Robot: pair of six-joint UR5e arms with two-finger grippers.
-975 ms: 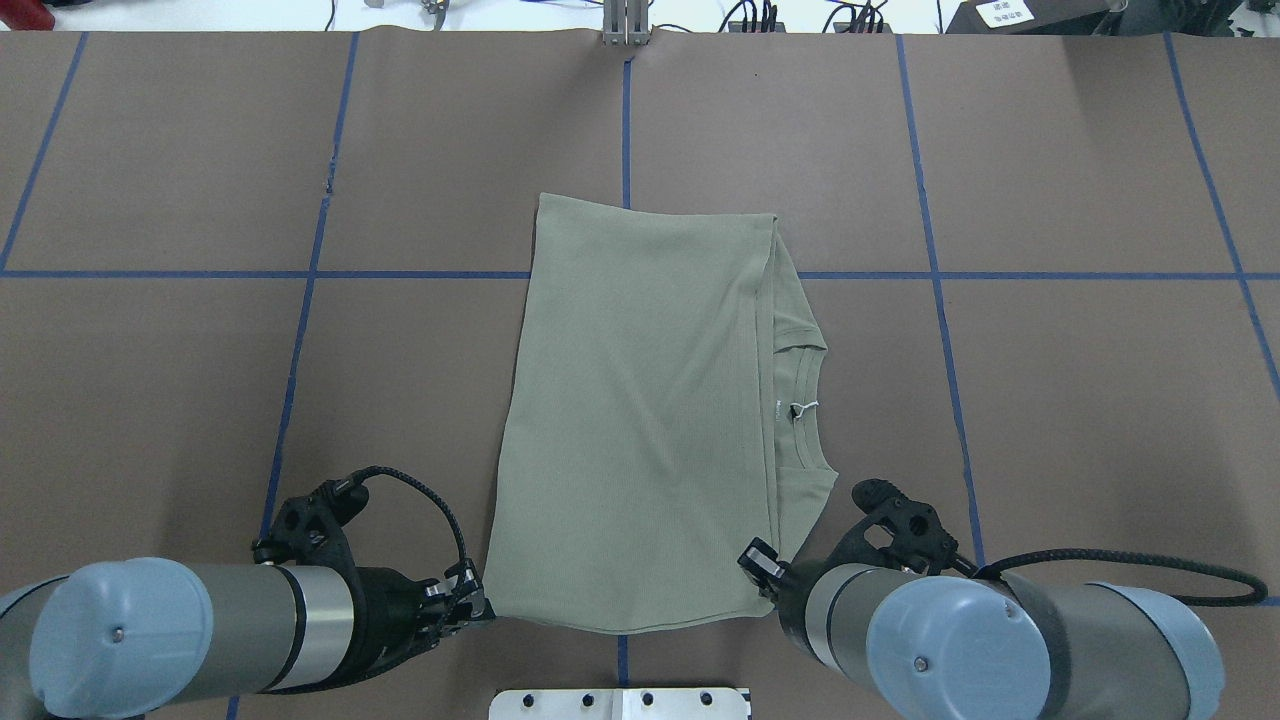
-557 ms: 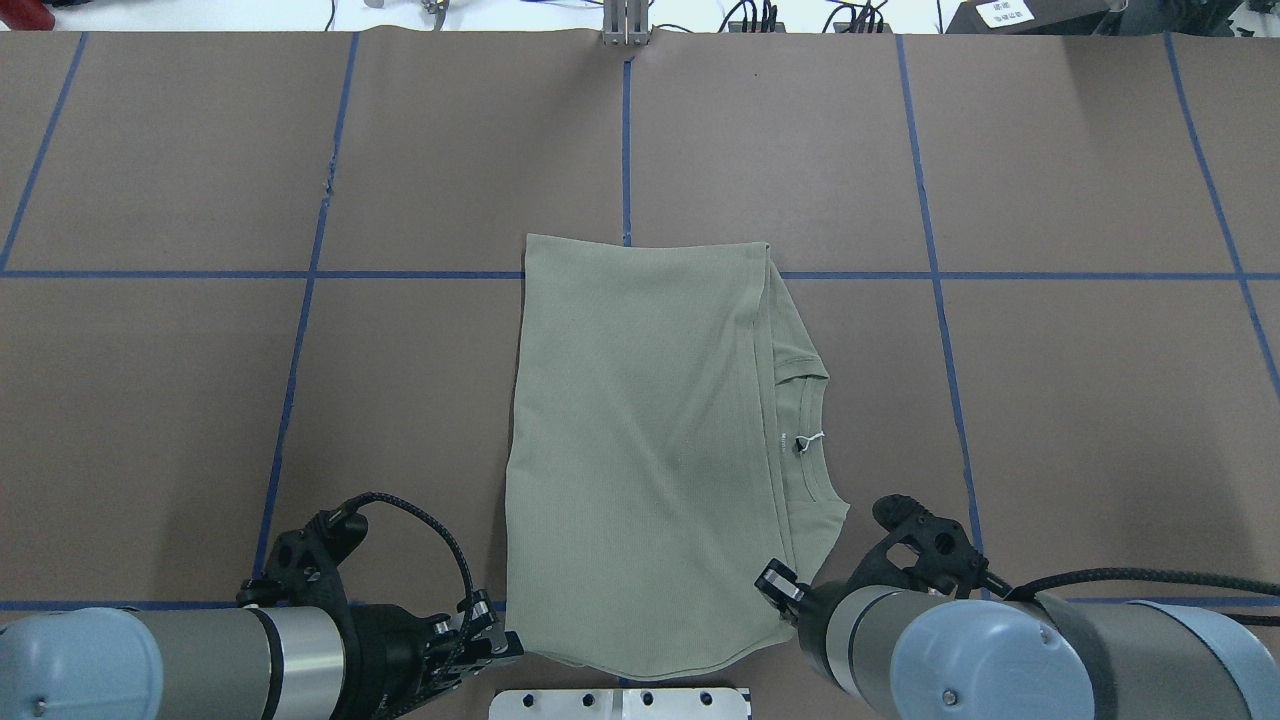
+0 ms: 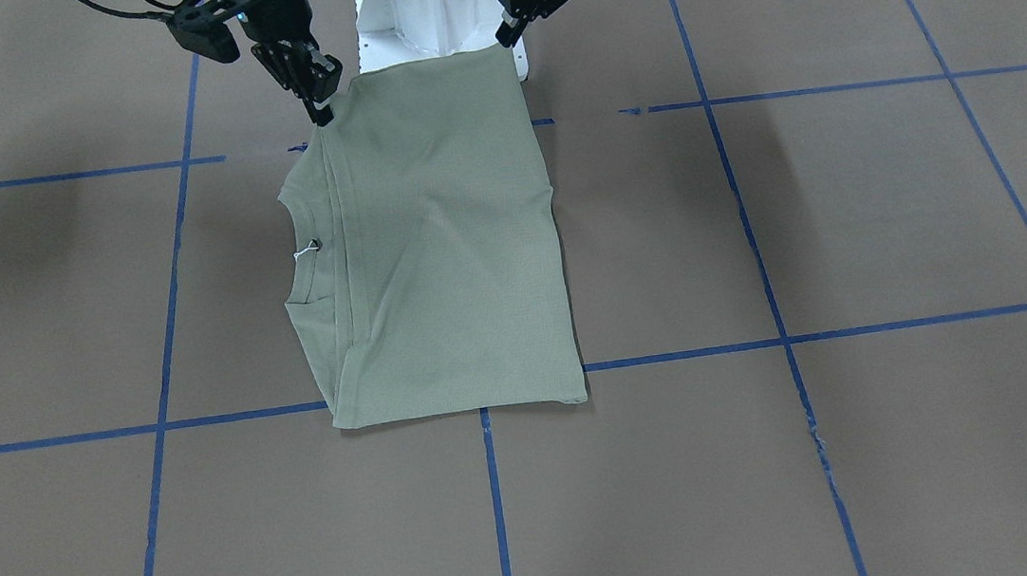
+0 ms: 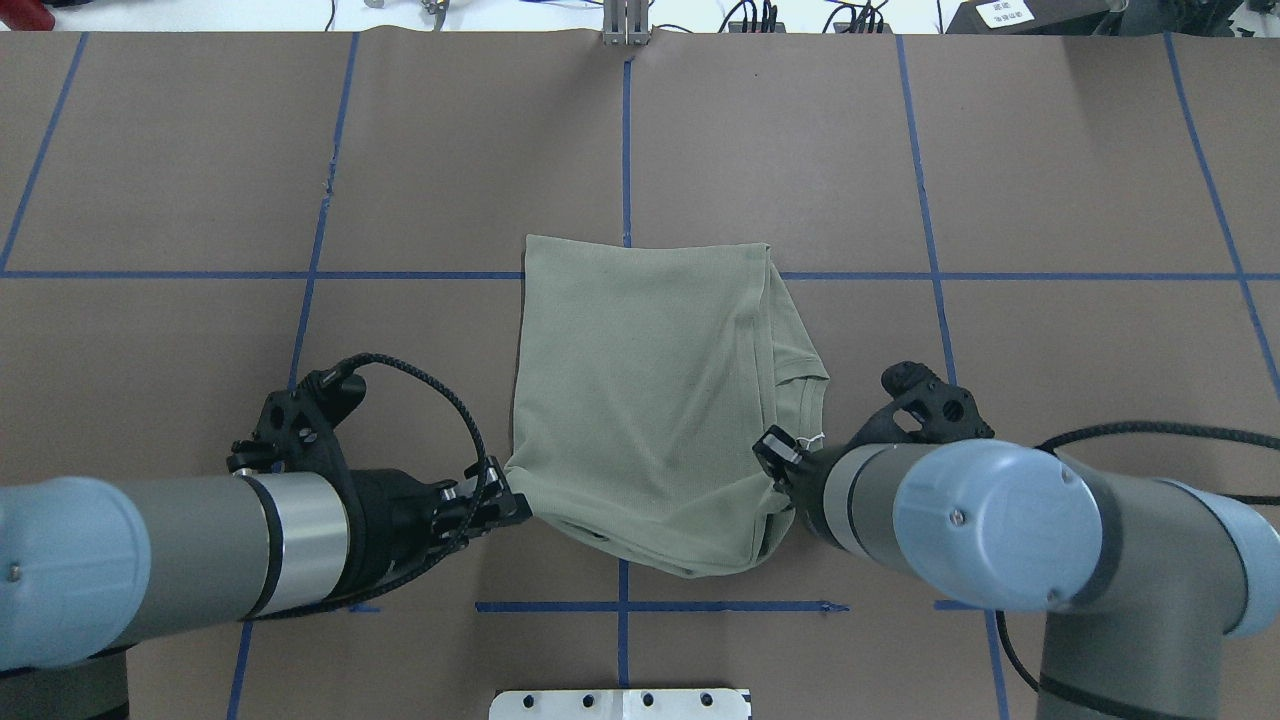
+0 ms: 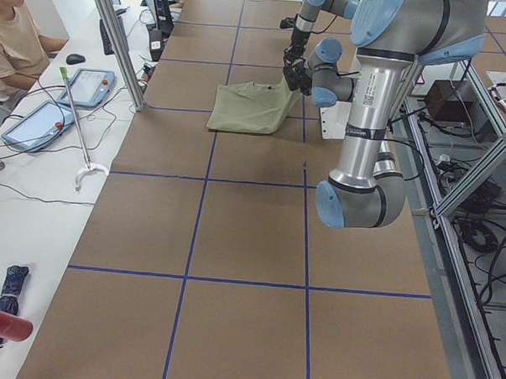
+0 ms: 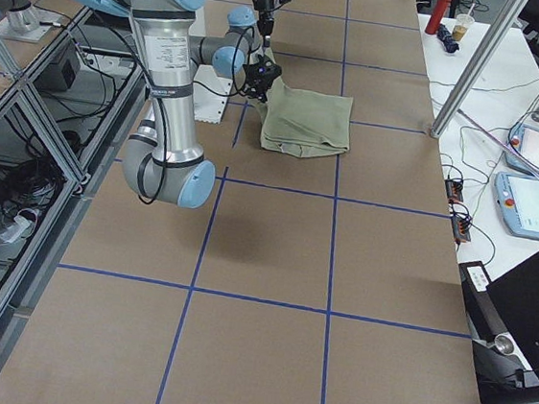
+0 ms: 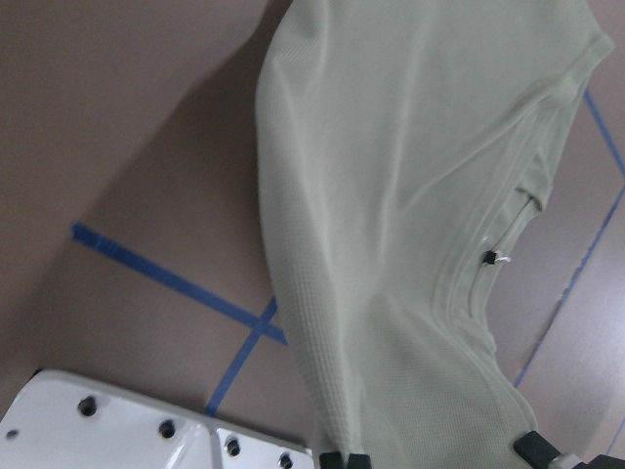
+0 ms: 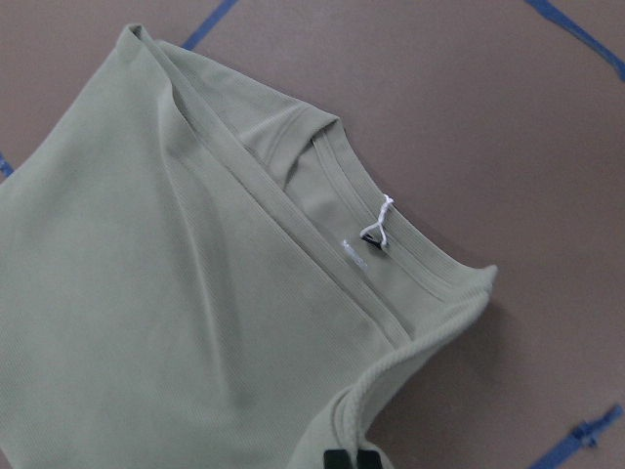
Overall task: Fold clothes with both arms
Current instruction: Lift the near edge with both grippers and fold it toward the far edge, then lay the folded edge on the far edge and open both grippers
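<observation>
One shirt [image 4: 640, 400], long axis near-to-far; neck toward right gripper [image 3: 322, 115]

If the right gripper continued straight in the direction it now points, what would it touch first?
Most likely the shirt. The right gripper points steeply down and pinches its raised corner; more of the cloth seems to lie below it, then the table. Depth is unclear.

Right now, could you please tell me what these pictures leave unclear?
- Sleeves: seen in no view, presumably tucked inside the folded shirt.
- Right claw: overhead, its own wrist hides the fingertips.
- Neck tag: any lettering is too small to read.
</observation>
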